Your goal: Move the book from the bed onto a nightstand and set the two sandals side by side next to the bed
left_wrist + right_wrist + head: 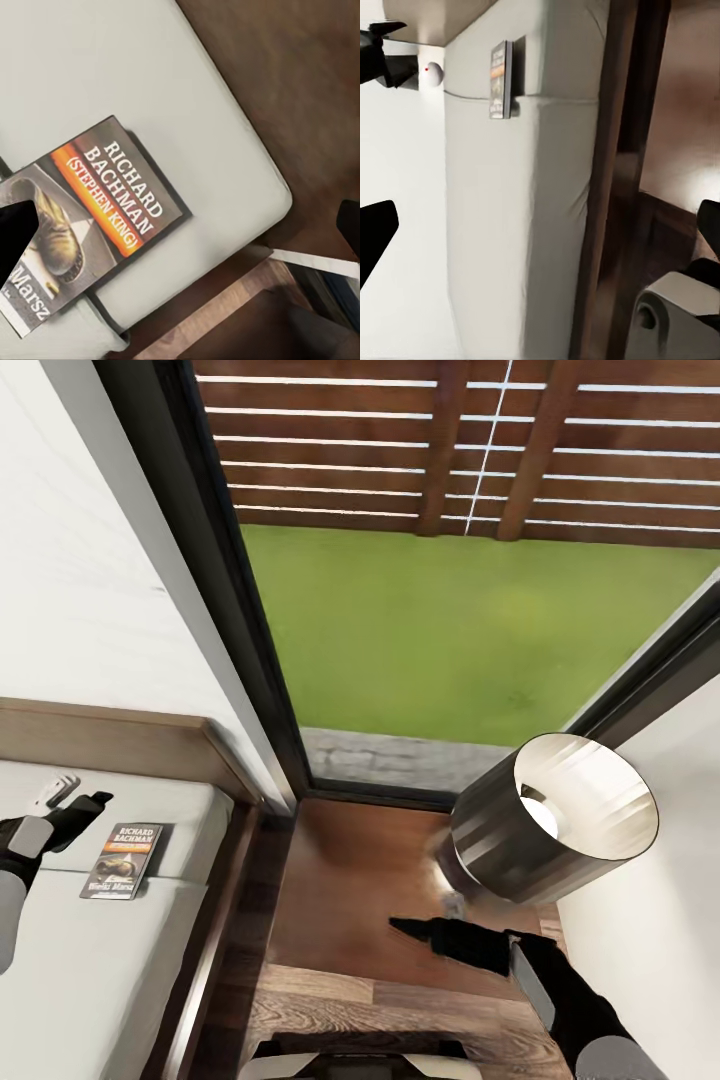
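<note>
Left hand hovering beside the book on the bed; right hand over the nightstand.

I am holding my left hand [75, 800] open just beside the book [122, 860], not touching it; the book is lying flat, cover up, on the pale mattress of the bed [90, 960] near its corner by the headboard. My right hand [425, 933] is hanging above the nightstand [350, 880], close to the lamp [550, 820]; I cannot tell whether it is open or closed. Window [450, 620] ahead showing lawn and fence.
</note>
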Tool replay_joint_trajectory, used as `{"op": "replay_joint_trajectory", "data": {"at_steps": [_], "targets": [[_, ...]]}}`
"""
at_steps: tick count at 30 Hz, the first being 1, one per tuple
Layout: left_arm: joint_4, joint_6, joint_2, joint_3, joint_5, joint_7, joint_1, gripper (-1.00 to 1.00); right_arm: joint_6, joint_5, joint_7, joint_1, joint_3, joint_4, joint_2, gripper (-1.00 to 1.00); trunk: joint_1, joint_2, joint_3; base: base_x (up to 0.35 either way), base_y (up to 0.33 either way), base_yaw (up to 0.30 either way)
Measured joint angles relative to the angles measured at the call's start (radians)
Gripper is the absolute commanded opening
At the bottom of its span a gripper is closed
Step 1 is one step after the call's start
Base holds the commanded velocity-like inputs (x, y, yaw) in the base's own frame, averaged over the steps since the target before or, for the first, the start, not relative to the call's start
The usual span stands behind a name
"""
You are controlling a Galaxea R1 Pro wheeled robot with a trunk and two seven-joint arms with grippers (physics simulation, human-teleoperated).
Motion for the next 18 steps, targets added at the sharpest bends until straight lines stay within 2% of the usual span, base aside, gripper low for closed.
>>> {"op": "replay_joint_trajectory", "data": {"at_steps": [5, 8, 10, 15, 17, 18], "targets": [[0.034, 0.000, -0.001, 0.000, 0.001, -0.002, 0.000, 1.00, 0.039, -0.008, 0.004, 0.000, 0.000, -0.093, -0.001, 1.00, 0.000, 0.000, 0.000, 0.000, 0.000, 0.000], [0.048, 0.000, -0.001, 0.001, 0.001, -0.004, 0.000, 1.00, 0.168, -0.015, 0.035, 0.000, 0.000, -0.146, 0.001, 1.00, 0.000, 0.000, 0.000, 0.000, 0.000, 0.000], [0.051, 0.001, -0.001, 0.000, 0.001, -0.004, 0.000, 1.00, 0.226, -0.015, 0.043, 0.000, 0.001, -0.177, 0.023, 1.00, 0.000, 0.000, 0.000, 0.000, 0.000, 0.000], [0.052, 0.002, -0.008, -0.001, 0.002, -0.004, 0.000, 1.00, 0.253, -0.018, 0.050, 0.000, 0.000, -0.189, 0.040, 1.00, 0.000, 0.000, 0.000, 0.000, 0.000, 0.000], [0.052, 0.003, -0.011, 0.000, 0.002, -0.004, 0.000, 1.00, 0.261, -0.040, 0.056, 0.000, -0.001, -0.190, 0.042, 1.00, 0.000, 0.000, 0.000, 0.000, 0.000, 0.000], [0.052, 0.003, -0.013, 0.000, 0.002, -0.004, 0.000, 1.00, 0.264, -0.066, 0.065, 0.000, -0.001, -0.190, 0.042, 1.00, 0.000, 0.000, 0.000, 0.000, 0.000, 0.000]]}}
